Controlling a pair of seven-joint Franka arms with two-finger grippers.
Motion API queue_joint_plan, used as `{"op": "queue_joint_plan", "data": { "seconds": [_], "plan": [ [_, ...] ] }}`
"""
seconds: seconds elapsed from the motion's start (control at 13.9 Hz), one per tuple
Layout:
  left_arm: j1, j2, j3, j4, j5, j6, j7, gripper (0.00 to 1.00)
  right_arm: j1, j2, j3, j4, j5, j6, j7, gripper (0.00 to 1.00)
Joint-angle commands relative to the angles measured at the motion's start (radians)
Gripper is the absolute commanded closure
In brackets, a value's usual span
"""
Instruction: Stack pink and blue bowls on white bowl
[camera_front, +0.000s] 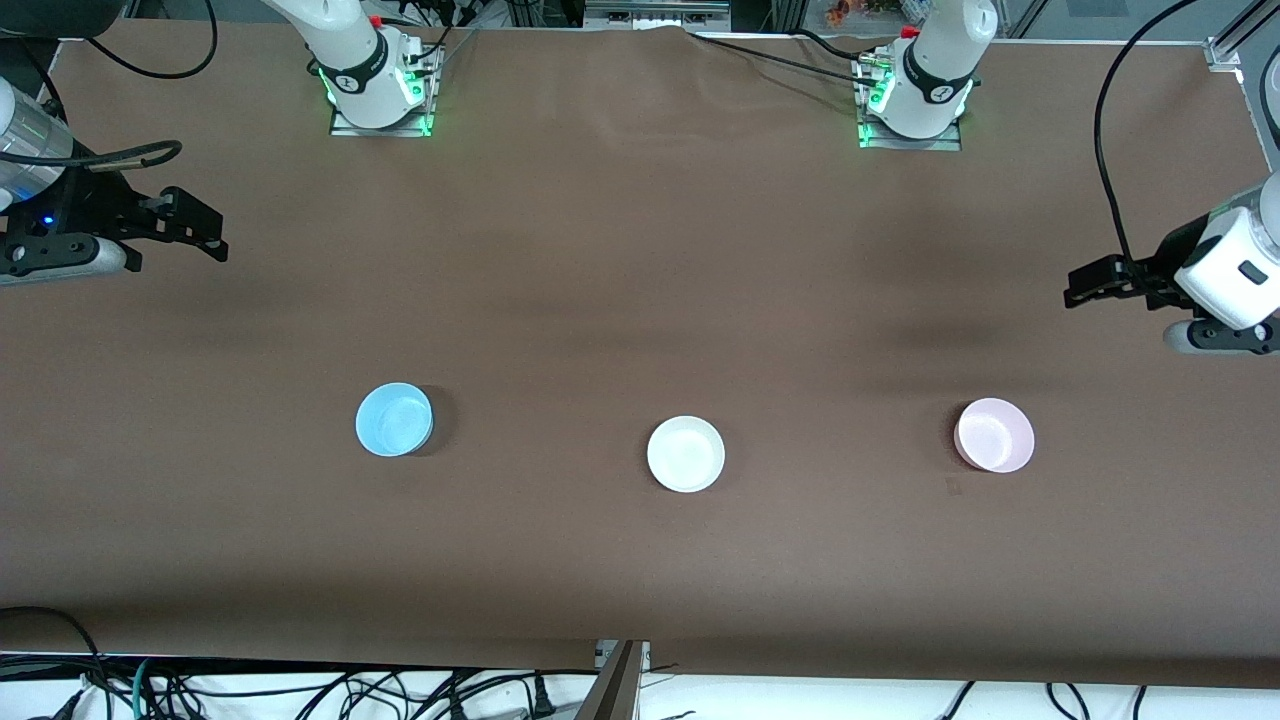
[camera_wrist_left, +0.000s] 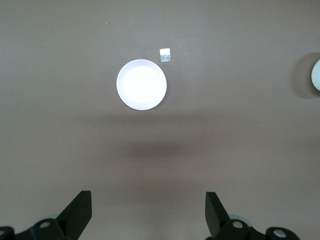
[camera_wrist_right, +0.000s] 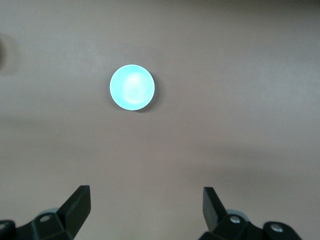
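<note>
- Lowest in the front view, at centre frame just below mid-height, sits the small round shallow plain white plastic bowl (camera_front: 685, 454), upright and empty on the brown tabletop (camera_front: 640, 250).
- Slightly higher, toward the right side of the frame, is the small round shallow pale pink plastic bowl (camera_front: 994, 435), upright, well apart from the white bowl. In the left wrist view the pink bowl (camera_wrist_left: 141, 84) looks washed out to near white, with a small pale square mark (camera_wrist_left: 165, 55) on the tabletop just beside its rim.
- Higher again, left of centre, is the small round shallow light sky blue plastic bowl (camera_front: 394, 419), also well apart from the white bowl; the three bowls form a loose row across the frame.
- Near the right edge at mid-height, the left claw (camera_front: 1085, 283) hangs over bare tabletop, empty; in its wrist view the left claw (camera_wrist_left: 148, 212) has its fingers (camera_wrist_left: 79, 210) spread wide.
- At the upper left edge, the right claw (camera_front: 205, 228) hangs over bare tabletop, holding nothing; its wrist view shows its fingers (camera_wrist_right: 79, 206) spread wide, with the blue bowl (camera_wrist_right: 132, 87) in sight.
</note>
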Motion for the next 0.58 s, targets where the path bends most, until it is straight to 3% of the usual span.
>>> {"op": "queue_joint_plan", "data": {
  "seconds": [0.0, 0.29, 0.5],
  "plan": [
    [0.009, 0.069, 0.029, 0.010, -0.014, 0.032, 0.005, 0.00, -0.007, -0.016, 0.006, -0.008, -0.008, 0.006, 0.008, 0.00],
    [0.044, 0.181, 0.055, 0.007, -0.047, 0.153, 0.015, 0.00, -0.007, -0.013, 0.007, -0.007, -0.009, 0.015, 0.008, 0.00],
    [0.090, 0.253, 0.055, -0.013, -0.112, 0.259, 0.128, 0.00, -0.007, -0.013, 0.006, -0.007, -0.008, 0.013, 0.006, 0.00]
  ]
}}
